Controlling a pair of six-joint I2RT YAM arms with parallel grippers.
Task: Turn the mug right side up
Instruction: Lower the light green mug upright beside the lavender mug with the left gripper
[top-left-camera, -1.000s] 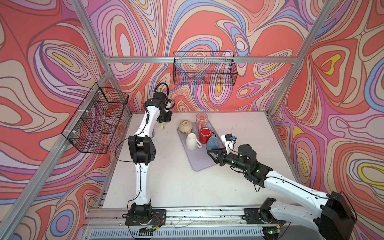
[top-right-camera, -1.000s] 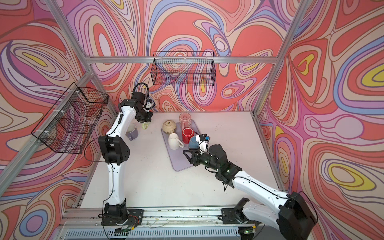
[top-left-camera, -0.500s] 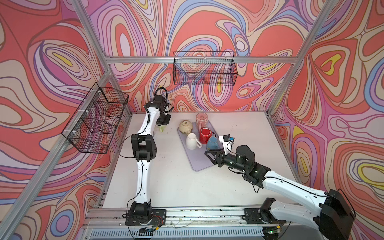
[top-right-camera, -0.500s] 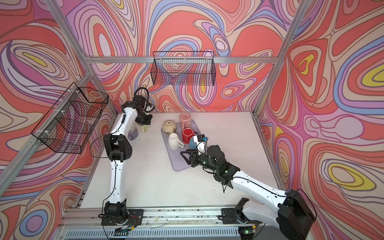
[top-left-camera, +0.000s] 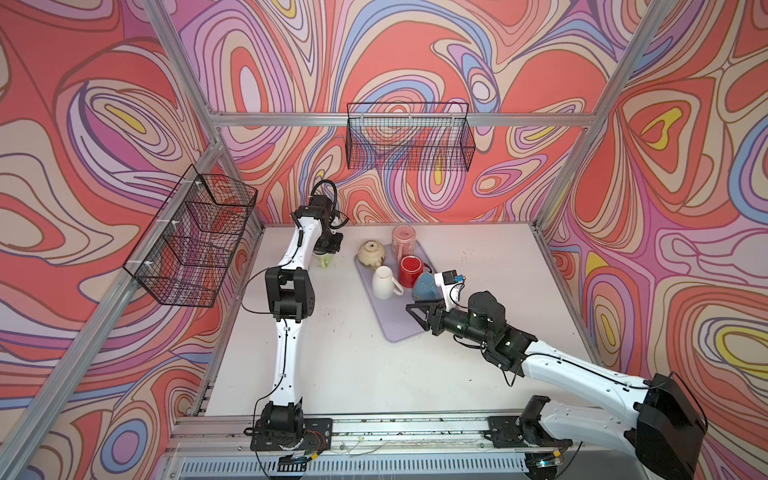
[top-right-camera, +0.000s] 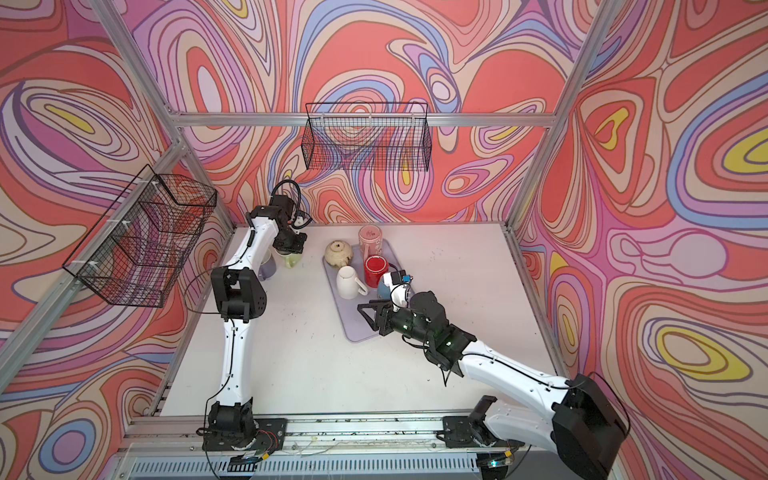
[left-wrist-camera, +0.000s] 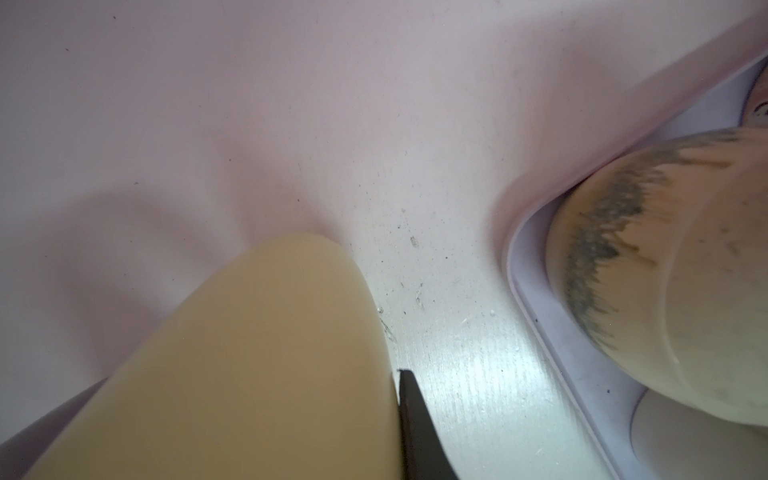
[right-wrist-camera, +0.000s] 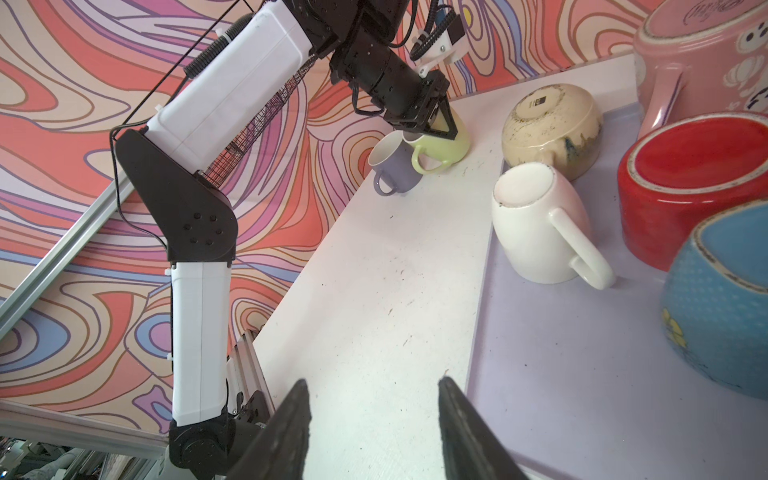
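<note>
Mug, pale green (right-wrist-camera: 453, 143), sits just off the tray's (right-wrist-camera: 561, 374) far left side, beside a purple mug (right-wrist-camera: 395, 170); its axis is near upright, mouth up; left tool (right-wrist-camera: 436, 129) is clamped on its rim from above, arm outstretched, wrist pitched down; right tool (right-wrist-camera: 374, 382), jaws apart and empty, hovers at the tray's near edge.

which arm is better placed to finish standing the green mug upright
Left. The left gripper is shut on the green mug, beside the purple mug. The right gripper is open and empty at the mat's near edge, well away.
</note>
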